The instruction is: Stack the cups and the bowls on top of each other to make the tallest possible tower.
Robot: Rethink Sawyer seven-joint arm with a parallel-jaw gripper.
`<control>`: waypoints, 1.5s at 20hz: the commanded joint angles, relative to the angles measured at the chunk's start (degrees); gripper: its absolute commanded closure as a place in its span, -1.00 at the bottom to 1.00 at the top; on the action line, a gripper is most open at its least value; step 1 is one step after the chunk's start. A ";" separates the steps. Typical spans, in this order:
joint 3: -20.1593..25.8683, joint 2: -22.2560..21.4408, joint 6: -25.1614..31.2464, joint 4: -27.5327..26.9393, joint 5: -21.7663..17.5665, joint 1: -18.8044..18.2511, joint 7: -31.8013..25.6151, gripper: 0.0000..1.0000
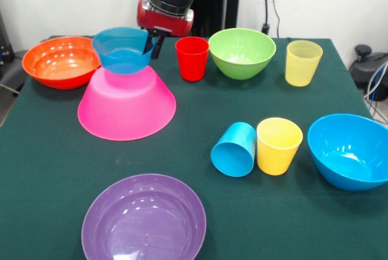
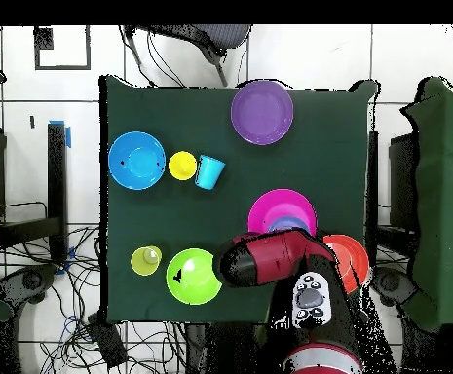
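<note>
The big pink bowl [image 1: 126, 105] stands upside down at the table's left; in the overhead view [image 2: 269, 206] the arm partly covers it. The small blue bowl [image 1: 123, 51] sits upright on its flat base. My gripper [image 1: 154, 43] is at that bowl's right rim, one finger inside and one outside, shut on the rim. The orange bowl [image 1: 59, 61] lies left of the stack. The red cup [image 1: 192, 58], green bowl [image 1: 241, 52] and pale yellow cup [image 1: 303, 62] stand in a row to the right. The red cup is hidden in the overhead view.
The blue cup [image 1: 234, 149] lies on its side against the upright yellow cup [image 1: 278, 145]. The medium blue bowl [image 1: 351, 150] is at the right edge and the purple bowl [image 1: 143, 219] at the near edge. Cables lie on the floor round the table [image 2: 347, 146].
</note>
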 commanded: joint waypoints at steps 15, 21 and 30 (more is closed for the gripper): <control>2.78 3.62 -5.99 -3.86 -1.96 0.73 3.32 1.00; 3.06 3.35 -6.80 -3.80 -1.47 0.40 2.99 1.00; 4.05 3.20 -4.83 -3.56 -0.62 -0.42 1.60 -1.00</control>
